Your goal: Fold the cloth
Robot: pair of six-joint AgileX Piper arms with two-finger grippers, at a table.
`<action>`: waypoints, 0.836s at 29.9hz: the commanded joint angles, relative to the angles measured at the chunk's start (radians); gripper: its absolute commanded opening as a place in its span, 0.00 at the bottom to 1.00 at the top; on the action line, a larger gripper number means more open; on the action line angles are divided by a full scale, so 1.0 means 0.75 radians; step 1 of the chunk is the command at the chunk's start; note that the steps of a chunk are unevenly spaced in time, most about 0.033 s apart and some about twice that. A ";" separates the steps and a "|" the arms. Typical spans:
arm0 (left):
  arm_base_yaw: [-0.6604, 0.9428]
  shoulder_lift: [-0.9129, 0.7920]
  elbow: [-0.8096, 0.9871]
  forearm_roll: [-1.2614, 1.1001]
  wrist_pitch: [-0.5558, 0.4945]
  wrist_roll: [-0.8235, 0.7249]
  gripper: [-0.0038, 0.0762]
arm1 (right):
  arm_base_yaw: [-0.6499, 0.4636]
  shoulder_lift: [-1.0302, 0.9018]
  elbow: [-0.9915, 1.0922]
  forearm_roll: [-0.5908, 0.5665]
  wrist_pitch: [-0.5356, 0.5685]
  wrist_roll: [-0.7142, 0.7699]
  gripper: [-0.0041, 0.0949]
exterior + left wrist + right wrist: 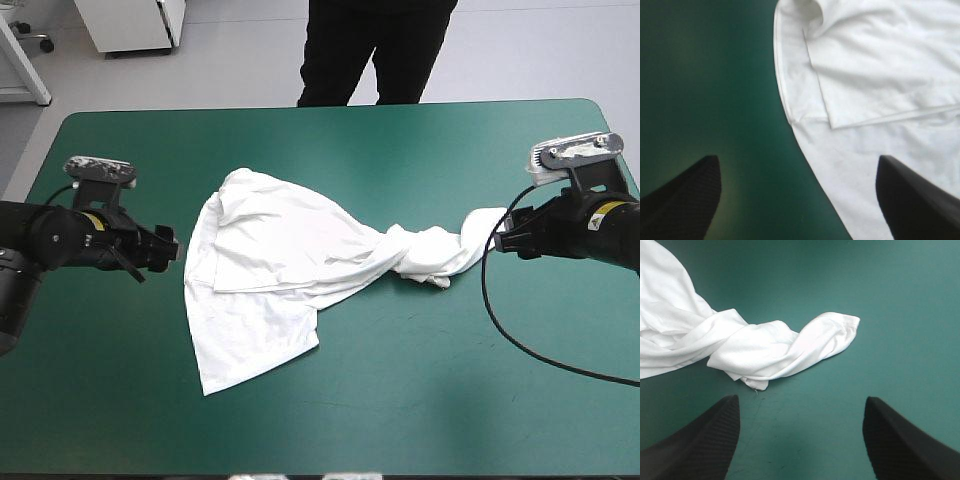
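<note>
I see the T-shirt (270, 270) lying on the teal-green cover (560, 400) around the middle of the table, only partly spread. Its long axis runs across the table from left to right. The broad, flatter body fans out at the left end, with one corner reaching toward the near edge. The cloth narrows into a twisted rope that points at the right side. A folded-over layer lies on top of the body, and its straight hems show clearly in the left wrist view. Bare cover lies open all round: a wide strip along the far edge, a band along the near edge, and the most room at the near right. The left gripper (170, 250) sits just beside the shirt's curved left border. Its black fingers are spread wide, one over bare cover and the other over the white cloth's margin, and they clasp nothing. The right gripper (500, 235) faces the tip of the twisted end. Its fingers are likewise spread apart and empty, with a patch of bare cover between them and the cloth.
</note>
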 commanded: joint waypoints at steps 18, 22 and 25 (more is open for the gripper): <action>0.000 0.516 0.159 -0.017 -0.191 -0.073 0.81 | 0.006 -0.024 -0.022 -0.027 -0.066 -0.014 0.71; 0.000 0.598 0.161 -0.057 -0.210 -0.073 0.76 | 0.006 -0.024 0.017 -0.016 -0.060 -0.020 0.71; 0.000 0.640 0.161 -0.091 -0.222 -0.063 0.69 | 0.006 -0.030 0.074 -0.012 -0.064 -0.022 0.71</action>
